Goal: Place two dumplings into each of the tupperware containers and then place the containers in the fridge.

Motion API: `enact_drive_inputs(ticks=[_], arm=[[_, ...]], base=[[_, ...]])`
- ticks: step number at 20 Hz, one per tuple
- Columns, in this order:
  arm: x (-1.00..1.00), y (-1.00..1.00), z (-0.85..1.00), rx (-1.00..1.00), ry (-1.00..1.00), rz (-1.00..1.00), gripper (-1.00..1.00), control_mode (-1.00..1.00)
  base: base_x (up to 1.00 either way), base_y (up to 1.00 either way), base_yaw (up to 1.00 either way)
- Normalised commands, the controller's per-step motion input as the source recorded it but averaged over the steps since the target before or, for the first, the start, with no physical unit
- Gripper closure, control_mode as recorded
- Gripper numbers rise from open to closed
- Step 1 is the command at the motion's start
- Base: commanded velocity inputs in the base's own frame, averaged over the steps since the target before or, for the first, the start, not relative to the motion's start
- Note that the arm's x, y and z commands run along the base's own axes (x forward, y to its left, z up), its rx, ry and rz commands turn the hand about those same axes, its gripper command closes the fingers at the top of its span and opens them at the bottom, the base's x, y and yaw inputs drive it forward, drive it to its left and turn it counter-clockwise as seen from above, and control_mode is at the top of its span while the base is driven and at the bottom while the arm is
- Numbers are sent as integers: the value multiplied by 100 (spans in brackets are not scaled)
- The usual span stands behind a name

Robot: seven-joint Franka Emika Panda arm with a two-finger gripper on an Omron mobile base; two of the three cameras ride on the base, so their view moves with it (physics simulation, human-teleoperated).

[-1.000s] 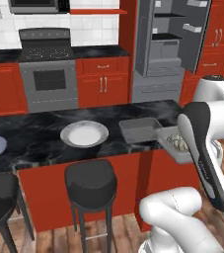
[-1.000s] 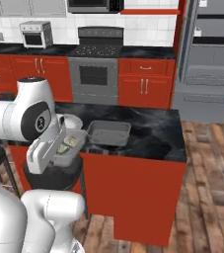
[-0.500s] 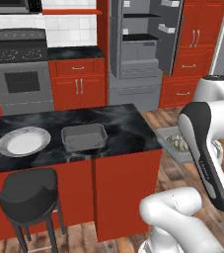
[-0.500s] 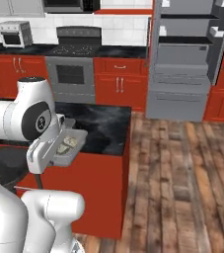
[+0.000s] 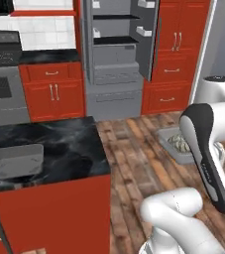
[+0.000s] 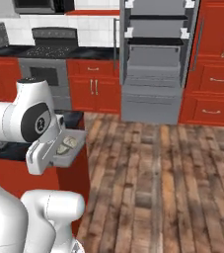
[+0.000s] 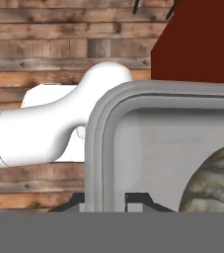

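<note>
Grey tray (image 7: 148, 138) rim pinched by gripper (image 7: 106, 200); dumpling (image 7: 212, 180) probably inside.

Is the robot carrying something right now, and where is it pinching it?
Yes: the gripper pinches a grey tupperware container by its rim, with dumplings inside.

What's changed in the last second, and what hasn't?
The base has moved sideways to the right, from the island toward the open fridge, so the plate left view. The pincer stays shut on one tray holding dumplings, carried along. The other tray stays on the counter.
</note>
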Motion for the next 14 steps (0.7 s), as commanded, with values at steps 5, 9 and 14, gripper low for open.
enact_drive_inputs(ticks=[5, 9, 14], arm=[[0, 0, 0, 0, 0, 0, 100, 100], [0, 0, 0, 0, 0, 0, 100, 100], [0, 0, 0, 0, 0, 0, 100, 100]], base=[[94, -81, 9], [100, -61, 23], [100, -27, 17]])
